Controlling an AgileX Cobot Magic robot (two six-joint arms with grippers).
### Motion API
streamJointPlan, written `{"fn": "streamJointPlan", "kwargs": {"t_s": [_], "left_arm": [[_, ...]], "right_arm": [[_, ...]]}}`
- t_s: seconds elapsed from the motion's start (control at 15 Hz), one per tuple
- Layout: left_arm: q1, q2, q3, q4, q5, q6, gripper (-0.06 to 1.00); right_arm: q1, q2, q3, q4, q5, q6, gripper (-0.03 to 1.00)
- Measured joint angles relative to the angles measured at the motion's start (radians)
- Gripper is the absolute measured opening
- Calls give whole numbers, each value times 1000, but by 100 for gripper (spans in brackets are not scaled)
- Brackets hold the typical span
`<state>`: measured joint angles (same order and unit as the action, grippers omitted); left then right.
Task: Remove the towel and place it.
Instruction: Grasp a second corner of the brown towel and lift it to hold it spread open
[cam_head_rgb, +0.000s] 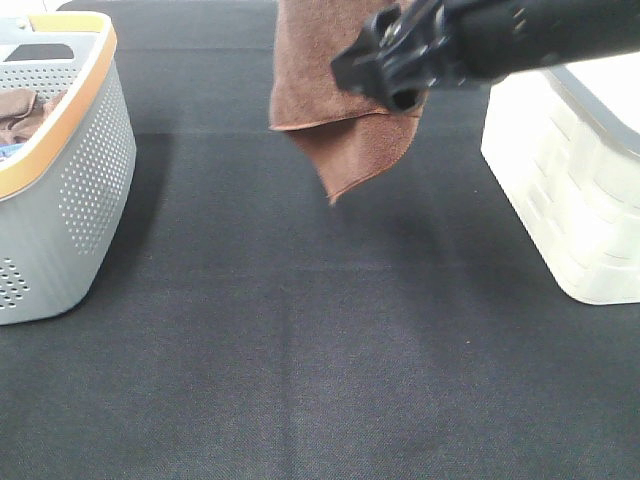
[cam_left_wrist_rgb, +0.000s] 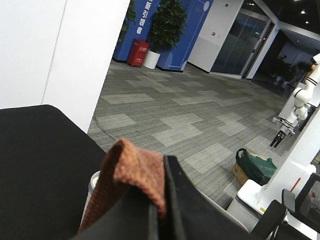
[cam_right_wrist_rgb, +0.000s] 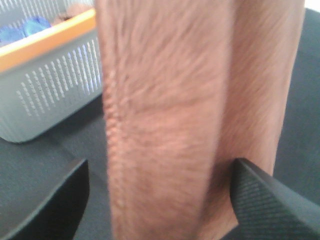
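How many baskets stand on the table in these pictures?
2. The grey basket stands at the left side of the table, the white basket at the right side. The frame cuts both, and more may be hidden outside the view.

The towel runs off the top edge overhead, part of it behind the right arm. From the right wrist it is blurred. The grey basket and white basket are cut off at the sides; the grey one's contents are too small to tell.

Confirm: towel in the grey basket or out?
Out: the towel hangs over the table, clear of the grey basket, pinched by the left gripper.
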<state>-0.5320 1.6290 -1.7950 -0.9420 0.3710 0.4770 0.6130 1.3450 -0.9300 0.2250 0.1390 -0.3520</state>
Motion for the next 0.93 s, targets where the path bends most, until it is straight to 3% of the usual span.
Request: {"fn": "streamJointPlan", "kwargs": {"t_s": [0.13,0.33,0.53,0.67,0.8,0.93], "left_arm": [[0,0,0,1,-1,7,0],[0,0,0,2,-1,44,0],[0,0,0,3,-1,50,0],[0,0,0,12,-1,58,0],[1,4,0,105,-2,65,0],[15,21,0,253,1,5,0]], "right_arm": [[0,31,0,0,-9,0,61],[0,35,0,0,-9,0,24],[0,35,0,0,-12,1,0],[0,35,0,0,-12,2,0],[0,35,0,1,-6,2,0],[0,35,-2,1,22,14,0]]}}
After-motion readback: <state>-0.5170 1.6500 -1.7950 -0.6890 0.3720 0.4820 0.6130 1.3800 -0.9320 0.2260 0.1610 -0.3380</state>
